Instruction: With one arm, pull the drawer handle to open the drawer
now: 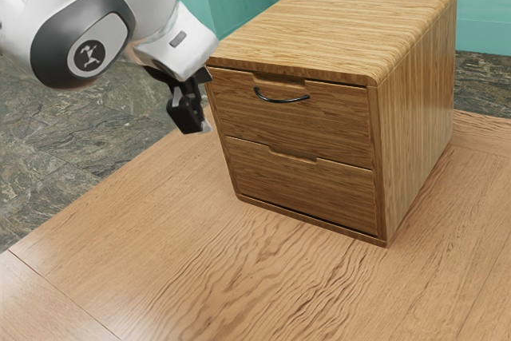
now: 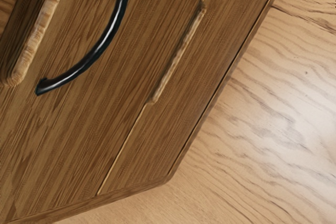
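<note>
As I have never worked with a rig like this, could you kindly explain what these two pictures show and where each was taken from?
The white machine is a robot arm ending in a black claw. The exterior view comes from a camera beside the arm; the wrist view comes from a camera on its hand, looking closely at the cabinet. That small wooden cabinet stands on the wooden table and has two drawers, both seemingly shut. The upper drawer bears a thin black curved handle. The claw hangs by the cabinet's front corner, short of the handle, holding nothing.
</note>
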Controlling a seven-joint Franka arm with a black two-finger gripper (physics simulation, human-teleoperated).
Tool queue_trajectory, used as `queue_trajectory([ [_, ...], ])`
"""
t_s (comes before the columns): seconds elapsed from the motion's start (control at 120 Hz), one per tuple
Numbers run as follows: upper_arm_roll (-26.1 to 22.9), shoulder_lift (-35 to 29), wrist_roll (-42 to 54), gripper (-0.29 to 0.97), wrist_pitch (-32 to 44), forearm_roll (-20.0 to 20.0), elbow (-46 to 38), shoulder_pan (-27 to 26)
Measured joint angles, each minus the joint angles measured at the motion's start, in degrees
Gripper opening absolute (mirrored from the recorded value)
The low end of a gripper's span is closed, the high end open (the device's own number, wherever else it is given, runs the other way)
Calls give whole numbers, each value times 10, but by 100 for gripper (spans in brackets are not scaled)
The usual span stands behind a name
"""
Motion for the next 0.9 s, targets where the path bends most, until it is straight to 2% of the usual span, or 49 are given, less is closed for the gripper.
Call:
queue_trajectory([
  [0.192,2,10,86,46,49,-9,-6,0],
  [0.333,-1,29,130,38,78,-23,-2,-4],
  [0.517,-1,66,170,34,96,-33,24,-3],
  [0.9,-2,92,221,32,120,-54,38,0],
])
